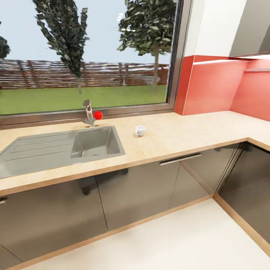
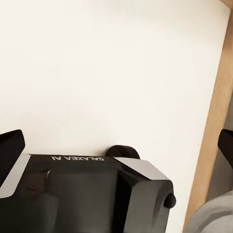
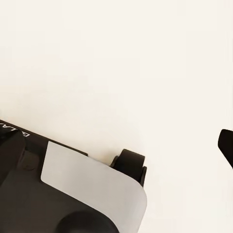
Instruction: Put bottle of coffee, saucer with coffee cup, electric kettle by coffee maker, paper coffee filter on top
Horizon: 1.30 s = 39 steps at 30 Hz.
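Coffee cup (image 1: 140,130) alone on the countertop (image 1: 180,138)

Probably light, rigid, chippable; its handle seems at nine o'clock — pinch the rim. Gripper states cannot be told.

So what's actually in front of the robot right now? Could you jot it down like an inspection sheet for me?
Surface: the countertop, light wood grain, carries a grey steel sink with a tap behind it.
Job's things: the coffee cup, small and white, stands on the countertop to the right of the sink; no saucer under it.
Clutter: a small red ball-like thing beside the tap; what it is cannot be told.
Grippers: both wrist views look down at pale floor past dark parts of the robot's body; open or shut cannot be told.
Cables: nothing seen.
Surroundings: a big window onto lawn, trees and fence; red wall panels; dark grey cabinets below.
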Motion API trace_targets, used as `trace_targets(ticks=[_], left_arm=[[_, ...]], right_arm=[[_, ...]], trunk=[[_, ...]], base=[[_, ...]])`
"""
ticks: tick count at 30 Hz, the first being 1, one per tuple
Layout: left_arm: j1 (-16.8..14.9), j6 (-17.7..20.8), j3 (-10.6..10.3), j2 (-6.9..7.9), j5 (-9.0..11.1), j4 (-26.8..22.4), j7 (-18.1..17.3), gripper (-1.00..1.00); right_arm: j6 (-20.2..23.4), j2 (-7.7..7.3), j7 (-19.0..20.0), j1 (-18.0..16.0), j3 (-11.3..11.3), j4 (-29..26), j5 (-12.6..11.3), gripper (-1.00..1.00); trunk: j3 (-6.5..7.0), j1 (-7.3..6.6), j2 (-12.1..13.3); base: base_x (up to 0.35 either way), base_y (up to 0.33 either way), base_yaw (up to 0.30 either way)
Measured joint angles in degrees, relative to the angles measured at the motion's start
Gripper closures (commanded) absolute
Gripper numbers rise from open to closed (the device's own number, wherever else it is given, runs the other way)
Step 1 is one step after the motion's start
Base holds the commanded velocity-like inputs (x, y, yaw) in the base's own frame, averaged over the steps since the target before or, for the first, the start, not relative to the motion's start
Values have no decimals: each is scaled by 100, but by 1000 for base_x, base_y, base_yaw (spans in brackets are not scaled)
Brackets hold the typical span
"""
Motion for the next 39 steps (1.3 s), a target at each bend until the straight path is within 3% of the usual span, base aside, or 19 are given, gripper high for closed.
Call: trace_targets(ticks=[13,27,33,39], left_arm=[[6,1,17,1,0,-10,4,-100],[5,0,16,-7,0,-8,2,-100],[5,0,16,-7,0,-7,2,-100],[5,1,17,-8,0,-9,3,-100]], right_arm=[[-2,0,-1,-1,2,2,0,-100],[1,0,-10,0,0,0,0,-100],[6,55,-474,0,3,0,1,-100],[12,68,-580,0,4,0,2,-100]], trunk=[[0,0,0],[0,0,0],[0,0,0],[0,0,0]], base=[[63,-257,117],[6,-33,269],[0,-1,275],[0,-124,172]])
